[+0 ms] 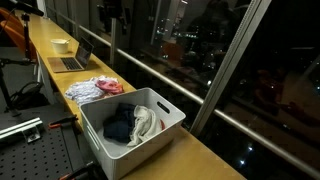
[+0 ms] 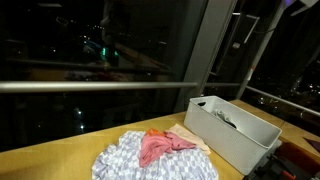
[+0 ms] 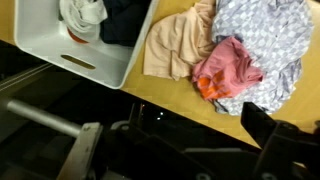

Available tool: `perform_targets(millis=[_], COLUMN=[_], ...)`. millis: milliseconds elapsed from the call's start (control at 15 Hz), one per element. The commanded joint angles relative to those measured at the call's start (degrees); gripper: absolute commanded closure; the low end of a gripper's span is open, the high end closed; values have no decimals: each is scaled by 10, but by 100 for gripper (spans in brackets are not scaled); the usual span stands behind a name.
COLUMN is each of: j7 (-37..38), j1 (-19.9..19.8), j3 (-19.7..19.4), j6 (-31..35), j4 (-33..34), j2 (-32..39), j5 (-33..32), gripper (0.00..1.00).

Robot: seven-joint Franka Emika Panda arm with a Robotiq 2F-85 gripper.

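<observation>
Jaws stood wide apart, empty; pink cloth (image 3: 228, 68) at one o'clock looked soft, light, best pinched at a fold.

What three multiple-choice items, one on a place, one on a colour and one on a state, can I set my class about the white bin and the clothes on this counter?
1. Where does the loose pile of clothes lie relative to the white bin?
A. inside it
B. beside it on the counter
C. under it

2. What colour is the crumpled cloth lying on the patterned cloth?
A. green
B. pink
C. black

3. In what state is the white bin?
A. upright with clothes in it
B. empty
C. tipped over

Answers:
1 B, as the pile rests on the wood next to the bin's wall.
2 B, as the wrist view and an exterior view both show it pink.
3 A, as dark and pale garments lie inside the standing bin.
</observation>
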Motion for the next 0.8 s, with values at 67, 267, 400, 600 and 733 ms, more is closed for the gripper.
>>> perform_targets(millis=[67,267,400,600,733], j7=[49,62,66,70,70], j1=[38,63,79,99,112], j3=[26,32,33,28,23], j6=[58,96,114,130,138], j4=[23,23,25,18,17], j2=[107,167,210,249,266], j5=[-10,-2,4,-3,-18], gripper=[0,0,0,0,0])
